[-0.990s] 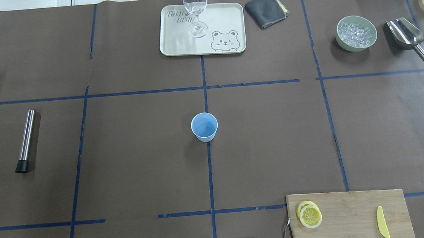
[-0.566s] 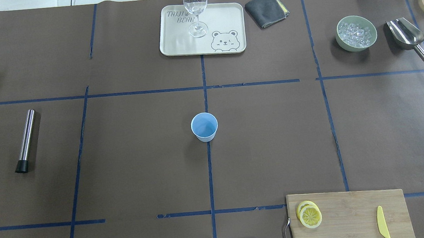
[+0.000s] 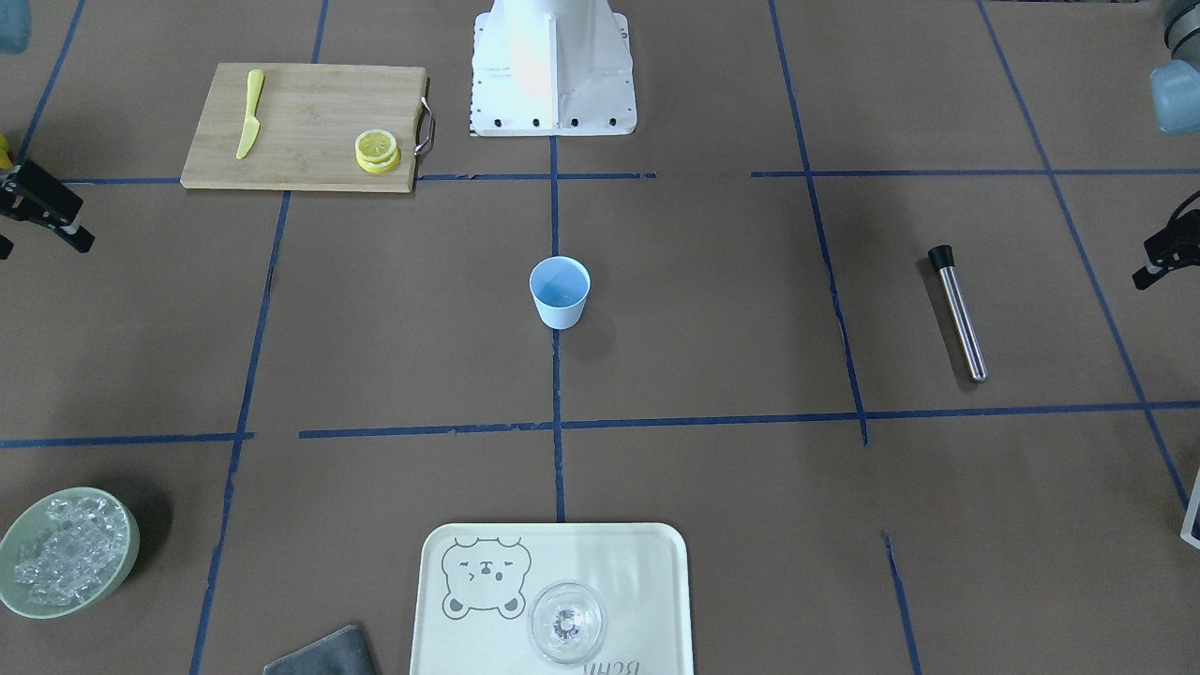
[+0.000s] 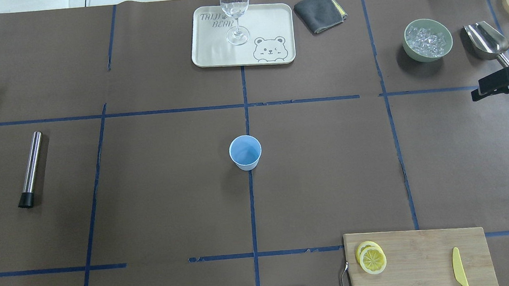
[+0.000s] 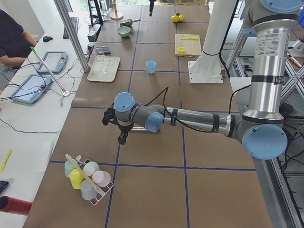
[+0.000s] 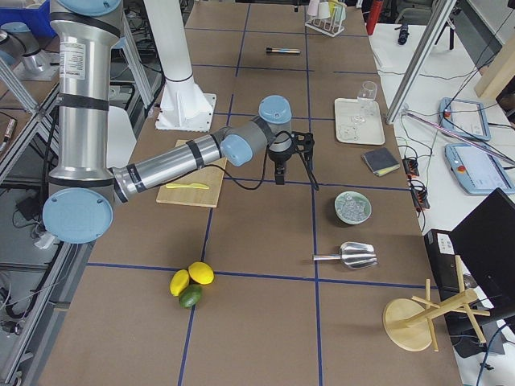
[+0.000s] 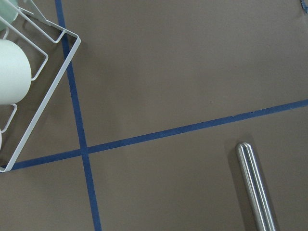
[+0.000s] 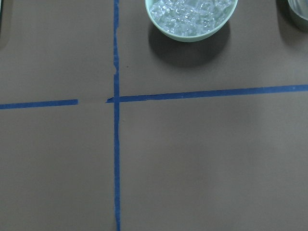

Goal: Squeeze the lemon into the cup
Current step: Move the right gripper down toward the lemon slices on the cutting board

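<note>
The lemon slices (image 4: 372,259) lie stacked at the left end of a wooden cutting board (image 4: 426,252), near the table's front right; they also show in the front-facing view (image 3: 377,148). The pale blue cup (image 4: 245,152) stands upright mid-table, on its own. My right gripper (image 4: 476,89) hangs open and empty at the right edge, beside the scoop, far from cup and slices. My left gripper (image 3: 1146,264) is open and empty at the table's left side, past the steel muddler (image 3: 958,314). It is outside the overhead view.
A yellow knife (image 4: 460,270) lies on the board. At the back stand a tray (image 4: 268,23) with a clear glass (image 4: 235,12), a grey cloth (image 4: 319,10), a green ice bowl (image 4: 427,40) and a metal scoop (image 4: 487,43). A cup rack (image 5: 88,178) stands far left.
My right gripper has come into the overhead view at the right edge, where only the scoop showed before. Cup, lemon slices and the rest have not moved.
</note>
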Robot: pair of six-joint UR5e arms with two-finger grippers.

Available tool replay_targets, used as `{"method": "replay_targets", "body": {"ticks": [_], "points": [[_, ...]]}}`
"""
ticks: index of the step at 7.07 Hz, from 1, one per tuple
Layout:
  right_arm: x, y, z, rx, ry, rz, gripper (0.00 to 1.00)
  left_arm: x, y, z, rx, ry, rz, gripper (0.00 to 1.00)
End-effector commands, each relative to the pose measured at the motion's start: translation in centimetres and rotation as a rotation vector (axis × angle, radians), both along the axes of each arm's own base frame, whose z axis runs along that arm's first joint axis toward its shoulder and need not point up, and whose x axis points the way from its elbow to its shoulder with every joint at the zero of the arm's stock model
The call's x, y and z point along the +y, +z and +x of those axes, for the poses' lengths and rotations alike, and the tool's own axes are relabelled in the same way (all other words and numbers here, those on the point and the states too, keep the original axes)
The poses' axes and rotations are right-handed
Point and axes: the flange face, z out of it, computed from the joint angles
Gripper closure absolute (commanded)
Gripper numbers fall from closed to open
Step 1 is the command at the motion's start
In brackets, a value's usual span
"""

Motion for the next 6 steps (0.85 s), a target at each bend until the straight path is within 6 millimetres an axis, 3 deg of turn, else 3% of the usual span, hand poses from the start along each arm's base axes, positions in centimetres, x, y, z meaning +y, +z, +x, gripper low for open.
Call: {"method": "replay_targets", "body": {"ticks": [1,3,6], "points": [[4.9,-2.7,-6.0,-0.004,0.021,-0.002,0.00,0.0,0.0,0.3,0.001,0.002,-0.004,0.00],[8.6,-4.9,-11.4,-0.023,0.003,-0.056,0.00,0.0,-0.2,0.5,0.002,0.005,-0.001,0.00],[15.3,-5.5,-20.0,0.040,-0.013,0.029,0.00,0.0,-0.3,0.4,0.004,0.002,0.006,0.00]]}}
